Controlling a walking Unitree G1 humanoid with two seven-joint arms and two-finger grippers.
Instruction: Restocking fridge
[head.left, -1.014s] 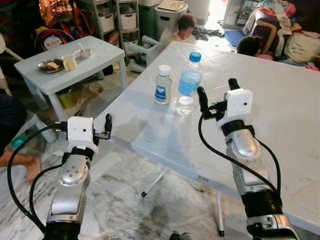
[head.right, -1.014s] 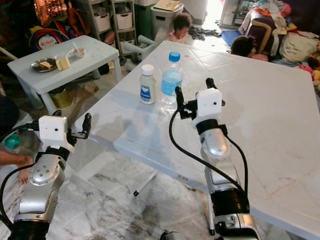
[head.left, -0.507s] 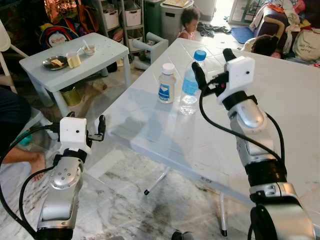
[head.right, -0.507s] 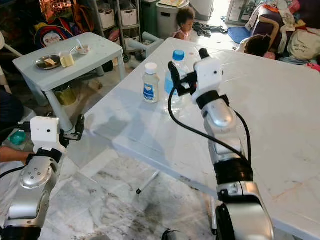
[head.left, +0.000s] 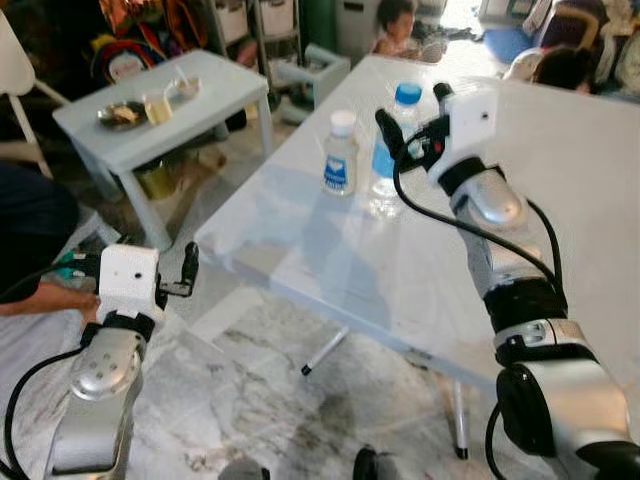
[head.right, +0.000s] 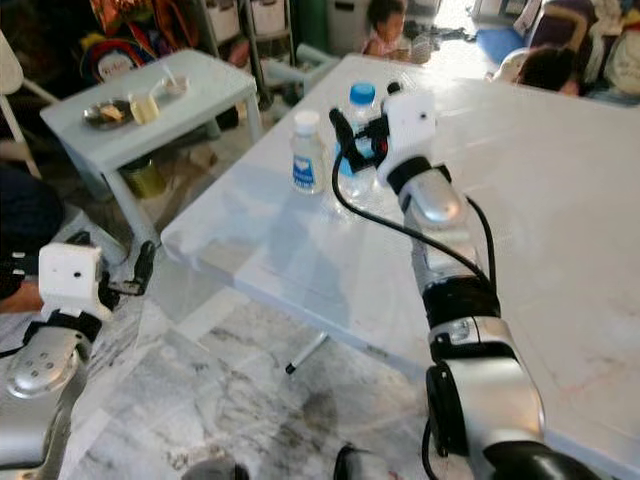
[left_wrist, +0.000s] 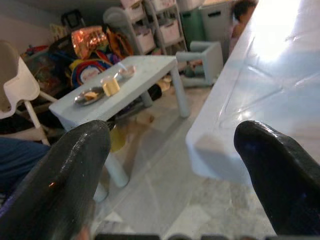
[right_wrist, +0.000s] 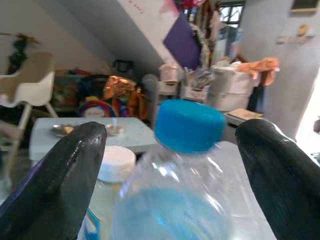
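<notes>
A clear water bottle with a blue cap stands upright on the big white table. Just to its left stands a small white-capped bottle, also upright. My right gripper is open at the height of the water bottle's cap, one black finger on each side. In the right wrist view the fingers stand apart from the bottle with gaps showing. My left gripper hangs open and holds nothing, low beside the table's near-left corner.
A small pale side table with a plate and cups stands at the back left. A person's leg and foot are on the floor at my left. Two children sit past the table's far end. Marble floor lies below.
My right gripper has risen and reached forward from in front of the water bottle to either side of its cap. The whole view has shifted. My left arm stays low.
</notes>
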